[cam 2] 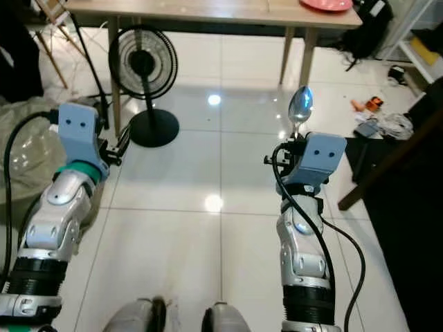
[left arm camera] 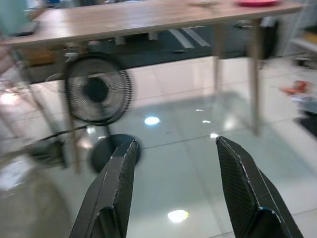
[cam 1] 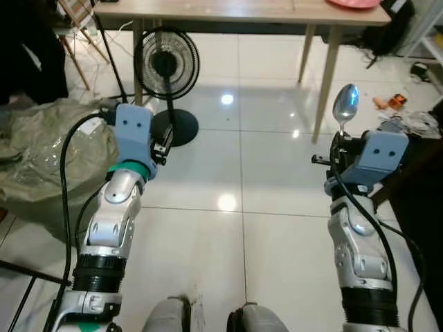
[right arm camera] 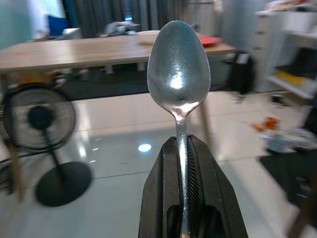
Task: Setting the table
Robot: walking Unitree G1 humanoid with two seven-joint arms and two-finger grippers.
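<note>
A silver spoon (right arm camera: 179,74) stands bowl-up in my right gripper (right arm camera: 181,148), which is shut on its handle; from the head it rises above the right wrist (cam 1: 345,104). My left gripper (left arm camera: 173,173) is open, with nothing between its black fingers (left arm camera: 119,183), and is held out over the floor on my left (cam 1: 163,146). Ahead stands a wooden table (cam 1: 228,10) with a pink plate (cam 1: 354,3) at its right end.
A black floor fan (cam 1: 166,69) stands by the table's left leg. A crumpled plastic-covered heap (cam 1: 41,149) lies at my left. Small clutter (cam 1: 408,114) and a dark bag (cam 1: 389,31) sit at the right. Glossy white tiles (cam 1: 242,173) stretch toward the table.
</note>
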